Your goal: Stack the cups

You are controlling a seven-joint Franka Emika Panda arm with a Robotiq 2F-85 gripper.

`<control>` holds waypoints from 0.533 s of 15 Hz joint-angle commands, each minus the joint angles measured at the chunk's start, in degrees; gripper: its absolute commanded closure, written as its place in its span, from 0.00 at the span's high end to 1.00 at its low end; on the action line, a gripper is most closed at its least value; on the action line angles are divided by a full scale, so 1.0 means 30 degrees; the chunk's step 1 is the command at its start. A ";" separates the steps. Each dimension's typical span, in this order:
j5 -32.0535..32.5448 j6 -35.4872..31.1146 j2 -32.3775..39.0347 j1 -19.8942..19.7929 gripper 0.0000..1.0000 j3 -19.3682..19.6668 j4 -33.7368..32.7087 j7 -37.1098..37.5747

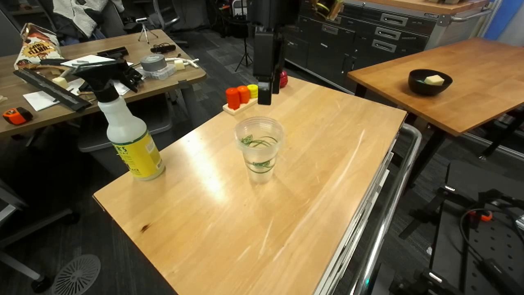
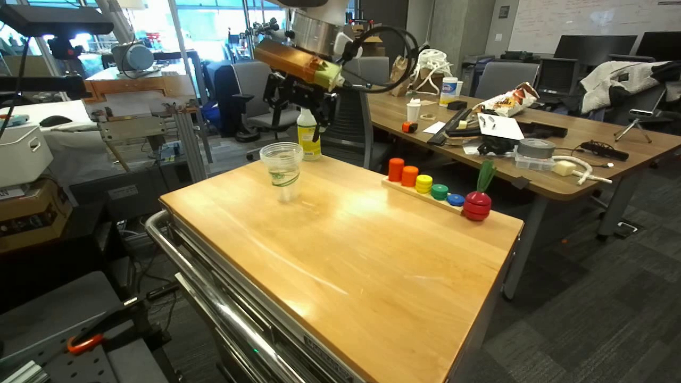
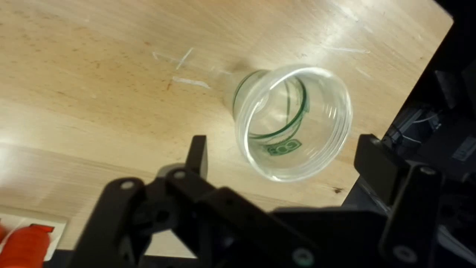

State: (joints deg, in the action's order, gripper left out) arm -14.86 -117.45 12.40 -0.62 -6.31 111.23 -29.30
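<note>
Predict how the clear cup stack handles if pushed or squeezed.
The clear cup stack is probably light for its size: the see-through walls look thin. Those same walls may flex under a hard squeeze. It stands taller than wide and tapers to a base narrower than its rims, so a push up high could tip it.

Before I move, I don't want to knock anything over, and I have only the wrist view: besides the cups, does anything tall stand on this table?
Observer: Yes. In an exterior view, a spray bottle with a yellow label stands upright close to an edge of the tabletop.
Operator: Thanks, I can't see that. Height is hard to judge from here too; am I above the stack?
Observer: Most likely: in both exterior views the gripper shows higher than the rims of the nested cups.
</note>
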 commanded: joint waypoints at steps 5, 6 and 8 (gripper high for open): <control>0.3900 0.3641 -0.2017 -0.0265 1.00 0.1610 -0.4445 0.4060; 0.4062 0.4265 -0.2176 -0.0407 1.00 0.1888 -0.5073 0.4221; 0.4465 0.6018 -0.1818 -0.0769 1.00 0.2511 -0.6593 0.4603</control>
State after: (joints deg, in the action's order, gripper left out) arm -3.46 -105.79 6.00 -1.66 -0.56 97.71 -17.91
